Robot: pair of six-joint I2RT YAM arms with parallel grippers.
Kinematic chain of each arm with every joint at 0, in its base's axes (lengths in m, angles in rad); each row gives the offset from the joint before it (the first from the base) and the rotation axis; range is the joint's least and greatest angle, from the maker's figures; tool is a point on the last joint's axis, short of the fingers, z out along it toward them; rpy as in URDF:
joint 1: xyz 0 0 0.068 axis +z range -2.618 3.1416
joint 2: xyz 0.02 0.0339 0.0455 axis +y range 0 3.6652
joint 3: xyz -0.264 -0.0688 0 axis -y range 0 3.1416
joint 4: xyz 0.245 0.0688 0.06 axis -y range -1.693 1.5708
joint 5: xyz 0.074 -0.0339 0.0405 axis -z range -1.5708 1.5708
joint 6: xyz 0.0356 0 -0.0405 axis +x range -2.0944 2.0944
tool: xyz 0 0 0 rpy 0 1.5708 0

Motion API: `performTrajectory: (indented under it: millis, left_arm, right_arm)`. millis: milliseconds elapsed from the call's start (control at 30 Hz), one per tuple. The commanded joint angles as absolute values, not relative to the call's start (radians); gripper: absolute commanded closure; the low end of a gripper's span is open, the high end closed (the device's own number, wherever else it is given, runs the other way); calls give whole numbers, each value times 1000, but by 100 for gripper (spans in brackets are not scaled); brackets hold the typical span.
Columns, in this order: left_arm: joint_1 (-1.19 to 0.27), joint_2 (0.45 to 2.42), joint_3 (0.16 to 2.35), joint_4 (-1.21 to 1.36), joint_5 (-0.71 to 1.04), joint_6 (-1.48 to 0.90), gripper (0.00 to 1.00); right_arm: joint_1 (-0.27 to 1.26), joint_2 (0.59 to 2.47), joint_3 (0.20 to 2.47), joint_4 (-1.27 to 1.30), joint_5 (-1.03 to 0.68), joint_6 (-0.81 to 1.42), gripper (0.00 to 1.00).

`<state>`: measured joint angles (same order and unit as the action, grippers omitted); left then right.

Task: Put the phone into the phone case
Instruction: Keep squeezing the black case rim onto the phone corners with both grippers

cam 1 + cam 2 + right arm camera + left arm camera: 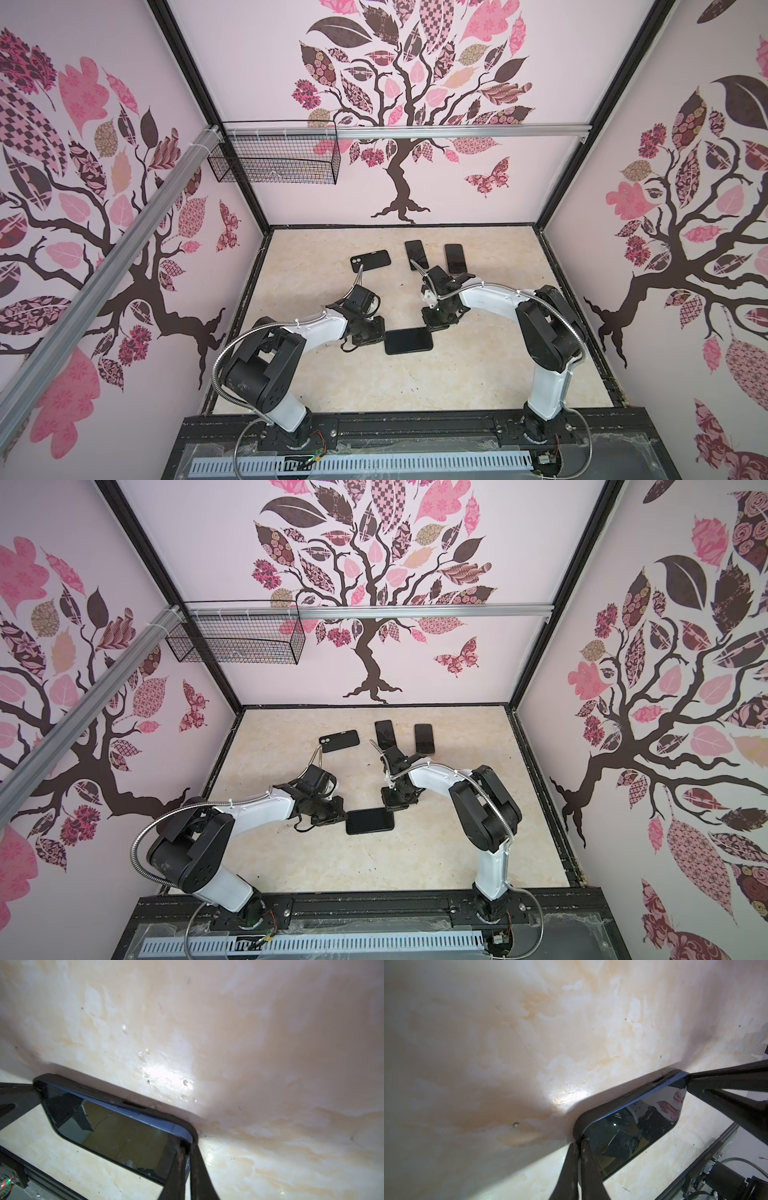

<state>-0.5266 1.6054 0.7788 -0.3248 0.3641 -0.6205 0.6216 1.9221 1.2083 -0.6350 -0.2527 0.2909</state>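
Black and glossy, the phone lies screen-up on the marble-look worktop, its blue edge showing above the black phone case rim. The left hand and the right hand are both clenched, with their fingertips at the two corners of one long side.

Dark phone lies screen up in black phone case; blue edge shows above rim
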Motion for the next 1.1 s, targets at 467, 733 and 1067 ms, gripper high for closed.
performTrajectory:
  millis: [467, 733, 1067]
  left_arm:
    - [-536, 1665, 756, -337, 323, -614, 93]
    - [-536, 1660, 753, -340, 321, -616, 93]
    - [-537, 1661, 751, -340, 318, -620, 93]
  right_arm:
    - [770, 2356, 1089, -321, -203, 308, 91]
    - [773, 2379, 1094, -314, -203, 311, 91]
    - [780, 2408, 1104, -331, -150, 312, 90]
